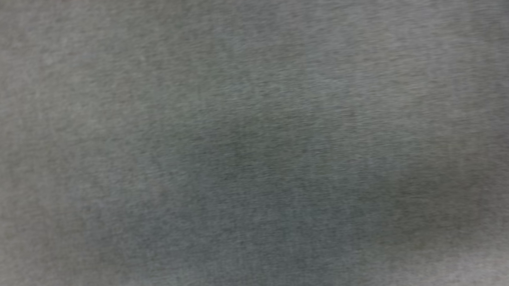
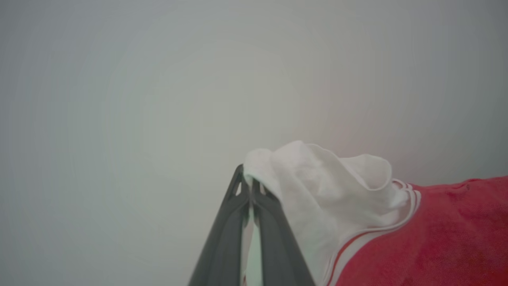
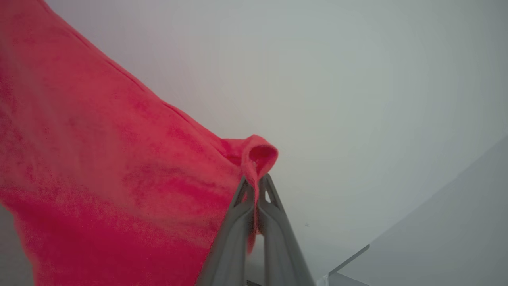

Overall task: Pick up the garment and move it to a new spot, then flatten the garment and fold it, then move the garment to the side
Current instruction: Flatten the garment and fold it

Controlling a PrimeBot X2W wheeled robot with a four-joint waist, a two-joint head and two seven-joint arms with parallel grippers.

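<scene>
- The left gripper [image 2: 251,180] is clamped on the garment [image 2: 436,234] at its white sleeve [image 2: 317,178]; the right gripper [image 3: 257,180] pinches a rolled red edge [image 3: 258,153].
- The red cloth runs off toward the other pinch and looks lifted.
- Best carried with both arms at one pace and the cloth taut, so it lands flat.
- Each wrist aims its fingers at a plain pale surface [image 2: 119,99].

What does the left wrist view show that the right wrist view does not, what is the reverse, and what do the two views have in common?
In the left wrist view, not the right: the white sleeve with its red-and-white striped trim, bunched at the left gripper, whose fingers are shut on it.
In the right wrist view, not the left: a curled red edge pinched by the right gripper, and a grey flat surface at the lower right.
Both: red cloth of the garment, closed dark fingers, and a plain pale background.
</scene>
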